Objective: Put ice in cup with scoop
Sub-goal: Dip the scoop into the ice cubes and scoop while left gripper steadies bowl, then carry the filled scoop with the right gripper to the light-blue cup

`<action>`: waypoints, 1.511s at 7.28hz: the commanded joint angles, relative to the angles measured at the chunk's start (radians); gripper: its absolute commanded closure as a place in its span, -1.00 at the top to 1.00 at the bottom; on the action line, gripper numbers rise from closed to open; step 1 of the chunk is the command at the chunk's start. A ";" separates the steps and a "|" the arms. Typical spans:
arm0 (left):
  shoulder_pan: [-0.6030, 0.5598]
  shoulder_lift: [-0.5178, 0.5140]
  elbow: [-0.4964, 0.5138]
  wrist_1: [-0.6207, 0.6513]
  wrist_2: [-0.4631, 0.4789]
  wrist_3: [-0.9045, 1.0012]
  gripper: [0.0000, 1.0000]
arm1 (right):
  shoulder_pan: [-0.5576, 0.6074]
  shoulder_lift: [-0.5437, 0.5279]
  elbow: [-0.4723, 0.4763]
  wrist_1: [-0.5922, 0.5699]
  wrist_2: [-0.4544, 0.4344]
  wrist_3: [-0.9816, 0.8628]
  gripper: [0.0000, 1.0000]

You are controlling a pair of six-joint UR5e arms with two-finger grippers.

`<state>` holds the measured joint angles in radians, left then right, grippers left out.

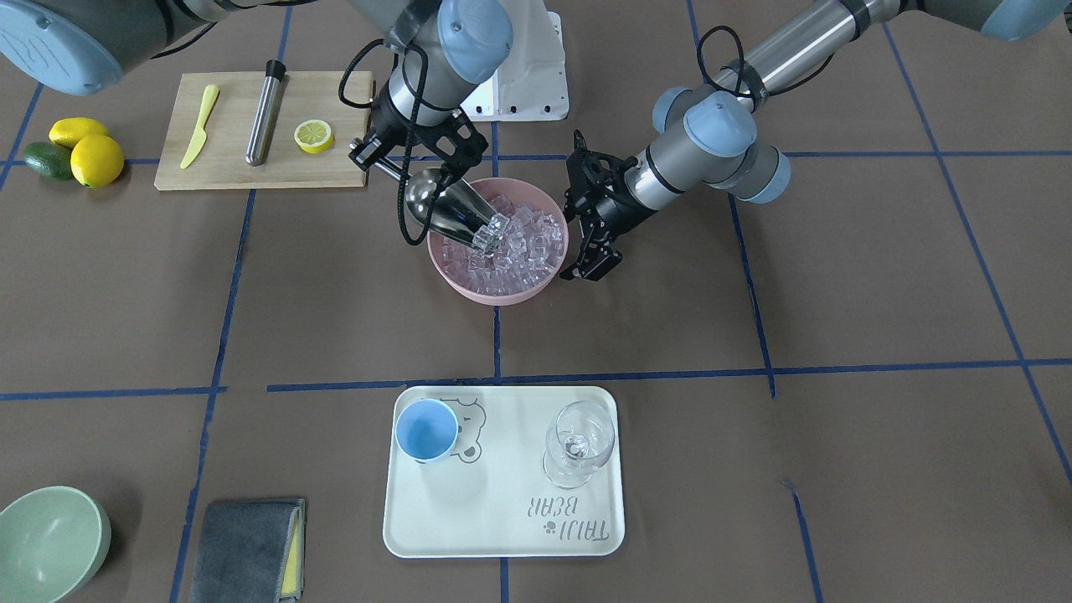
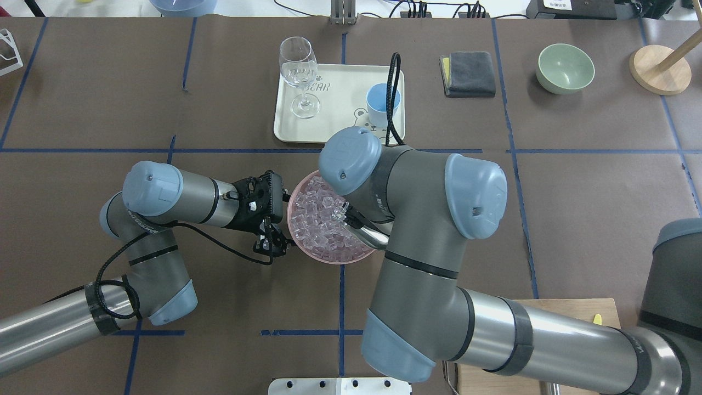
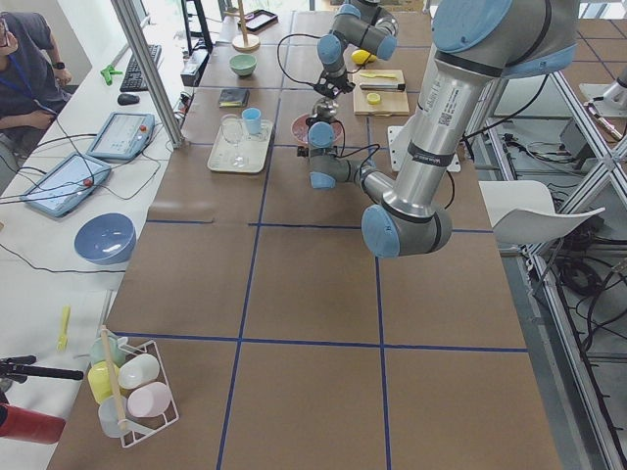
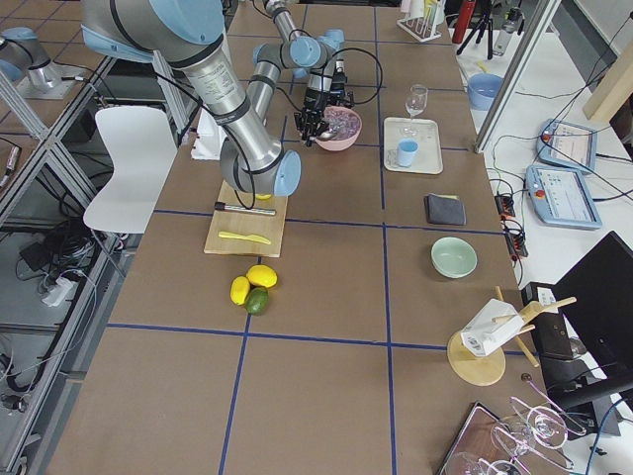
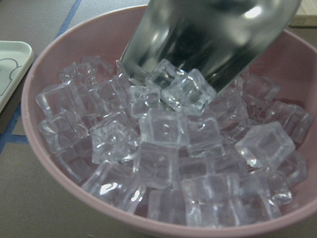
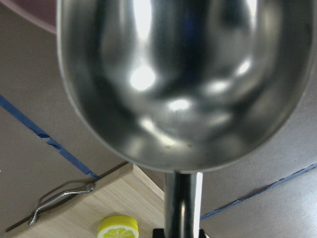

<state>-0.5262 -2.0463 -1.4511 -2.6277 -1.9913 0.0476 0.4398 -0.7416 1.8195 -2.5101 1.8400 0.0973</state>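
Step in hand, as I read it: loading the scoop (image 1: 448,213). Right fingers (image 1: 366,152) are clamped on its thin handle. The trough is tilted mouth-down into the ice (image 1: 528,243) heaped in the pink bowl (image 1: 501,295), mid-counter, toward the robot's edge. Left wrist view shows only a cube or two at the lip, so the load looks thin. Left fingers (image 1: 596,261) hang open just beside the bowl's rim on the robot's left; can't tell if they're touching the rim. To do it well: drive the lip lower and along the heap, not straight down, or the bowl likely slides or tips; brace the rim with the left if possible. Then roll the wrist to bring the trough mouth-up before lifting, and keep it level in transit. Cup (image 1: 425,430) sits empty on the cream tray (image 1: 502,528) near the counter's operator-side edge, well apart from the bowl, with the wine glass (image 1: 578,444) at the tray's other side. Cup mouth looks no wider than the scoop, so centre the lip over it and tip slowly; the cubes look slick and will likely bounce out.
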 commanded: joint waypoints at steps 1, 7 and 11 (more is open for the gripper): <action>0.000 0.002 0.000 0.000 0.000 0.000 1.00 | 0.019 -0.047 0.078 0.045 0.010 0.002 -1.00; 0.000 0.000 -0.002 0.000 0.000 0.000 1.00 | 0.152 -0.055 0.150 0.036 0.151 0.004 -1.00; 0.000 0.000 0.000 0.000 0.000 0.000 1.00 | 0.282 -0.050 0.094 0.037 0.251 0.009 -1.00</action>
<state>-0.5262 -2.0463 -1.4520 -2.6277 -1.9911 0.0476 0.6877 -0.7944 1.9360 -2.4744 2.0618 0.1022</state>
